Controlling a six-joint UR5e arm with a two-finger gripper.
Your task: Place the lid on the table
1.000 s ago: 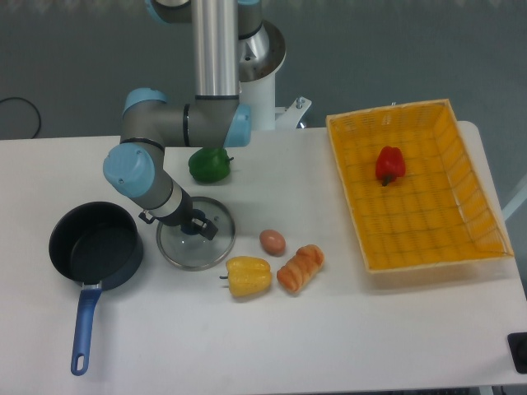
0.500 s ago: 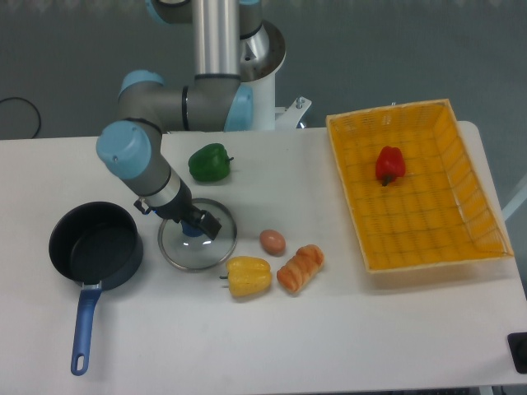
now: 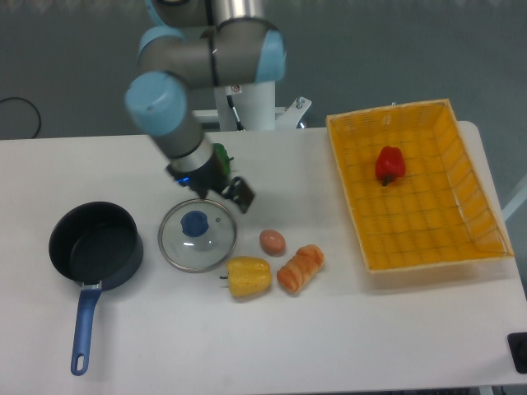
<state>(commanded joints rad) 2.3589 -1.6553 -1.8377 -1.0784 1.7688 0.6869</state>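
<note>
Now released: lid (image 3: 198, 234) flat on the table (image 3: 370, 329), left of centre, just right of the dark pot (image 3: 95, 247) and above-left of the yellow pepper (image 3: 249, 276). Blue knob fully exposed, nothing gripping it. Gripper (image 3: 233, 191) lifted clear since a moment ago, shifted to the upper right of the lid, empty; fingers open. Green pepper (image 3: 221, 153) mostly hidden behind the wrist. Placement judged complete; only withdrawal of the arm remaining.
</note>
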